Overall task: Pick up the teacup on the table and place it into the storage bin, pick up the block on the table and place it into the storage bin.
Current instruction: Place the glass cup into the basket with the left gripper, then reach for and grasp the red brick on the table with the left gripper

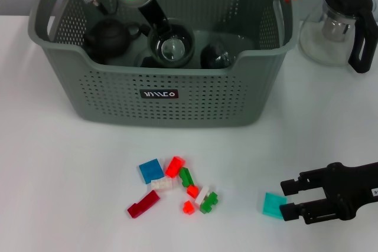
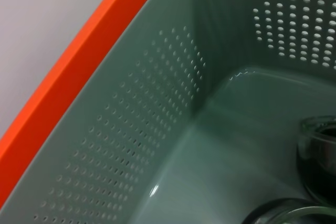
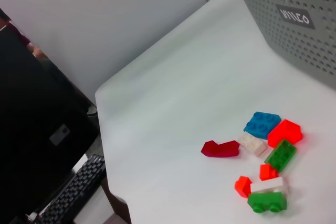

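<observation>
Teal block (image 1: 273, 205) just beyond the tips of wide-open right jaws (image 1: 289, 199); left jaws inside storage bin (image 1: 177, 95), state unclear.

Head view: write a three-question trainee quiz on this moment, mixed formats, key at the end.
1. True or false: the teal block lies between the open fingers of the right gripper.
2. Where is the left gripper? A) inside the storage bin B) over the loose blocks C) beside the glass teapot
3. Fill in: the dark red block lies at the pile's ____ end, on the robot's side.

Key: 1 false, it lies just beyond the fingertips; 2 A; 3 left.
</observation>
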Controlling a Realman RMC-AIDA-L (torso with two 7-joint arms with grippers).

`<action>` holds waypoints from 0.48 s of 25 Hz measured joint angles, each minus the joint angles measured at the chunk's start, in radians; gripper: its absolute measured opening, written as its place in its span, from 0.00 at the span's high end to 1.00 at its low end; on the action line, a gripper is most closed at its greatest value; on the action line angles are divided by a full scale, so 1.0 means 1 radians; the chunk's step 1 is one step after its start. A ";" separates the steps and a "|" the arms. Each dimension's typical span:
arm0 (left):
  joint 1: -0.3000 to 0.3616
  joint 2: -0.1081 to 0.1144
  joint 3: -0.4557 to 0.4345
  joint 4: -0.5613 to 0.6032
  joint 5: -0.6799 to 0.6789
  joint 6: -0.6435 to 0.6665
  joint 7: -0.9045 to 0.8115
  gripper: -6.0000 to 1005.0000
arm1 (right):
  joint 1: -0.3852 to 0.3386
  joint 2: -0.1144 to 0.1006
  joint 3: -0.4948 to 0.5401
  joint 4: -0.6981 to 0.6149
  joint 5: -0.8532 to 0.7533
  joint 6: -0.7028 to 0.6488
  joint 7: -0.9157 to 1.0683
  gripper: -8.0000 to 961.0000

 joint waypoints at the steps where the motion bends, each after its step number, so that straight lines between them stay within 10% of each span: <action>1: 0.002 -0.002 -0.003 0.002 0.000 -0.001 0.000 0.96 | 0.000 0.000 0.000 0.000 0.000 0.000 0.000 0.29; 7: 0.032 -0.013 -0.040 0.085 -0.001 0.014 0.004 0.79 | 0.001 0.000 0.000 0.000 0.000 0.002 0.002 0.28; 12: 0.116 -0.051 -0.256 0.293 -0.110 0.055 0.070 0.69 | 0.002 0.000 0.000 0.000 0.000 0.002 0.001 0.28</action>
